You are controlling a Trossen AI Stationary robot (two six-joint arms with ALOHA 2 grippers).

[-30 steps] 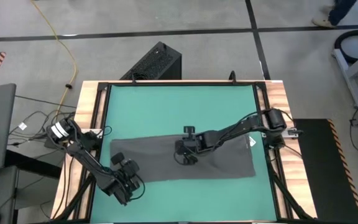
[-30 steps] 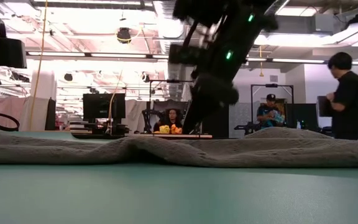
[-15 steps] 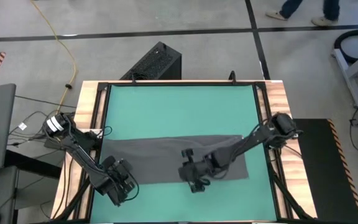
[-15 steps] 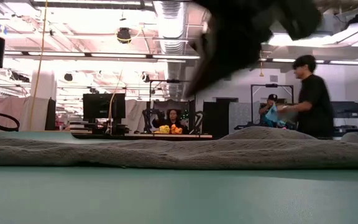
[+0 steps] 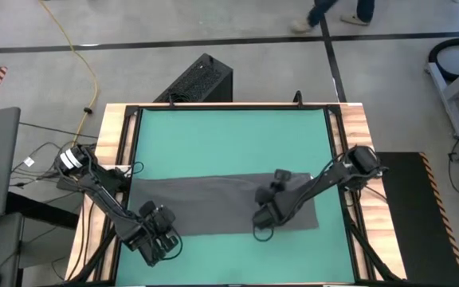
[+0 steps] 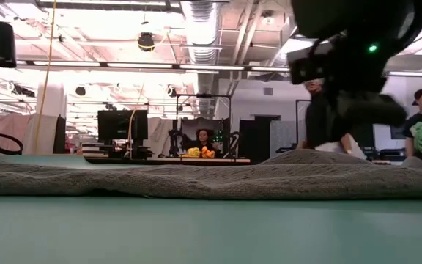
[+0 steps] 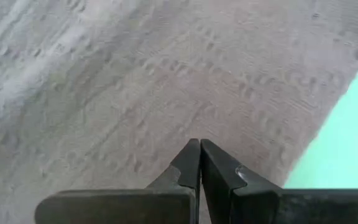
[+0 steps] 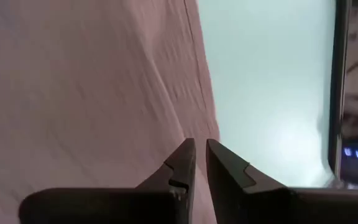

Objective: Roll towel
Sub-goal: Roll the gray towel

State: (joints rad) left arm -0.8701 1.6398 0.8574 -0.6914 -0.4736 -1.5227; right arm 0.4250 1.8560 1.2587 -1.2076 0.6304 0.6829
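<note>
Across the green surface (image 5: pixel 229 143) the towel (image 5: pixel 213 203) lies long side-to-side, left pincer (image 5: pixel 159 237) pressed together at its near-left corner, right pincer (image 5: pixel 263 219), barely parted and empty, above it by its far edge.

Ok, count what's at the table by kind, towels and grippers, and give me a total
Towel, dark grey: 1
Grippers: 2, the left gripper and the right gripper
Total: 3

Left gripper (image 7: pixel 199 163) with fingers pressed together over grey towel (image 7: pixel 135 87), green table (image 7: pixel 347 149) alongside.
</note>
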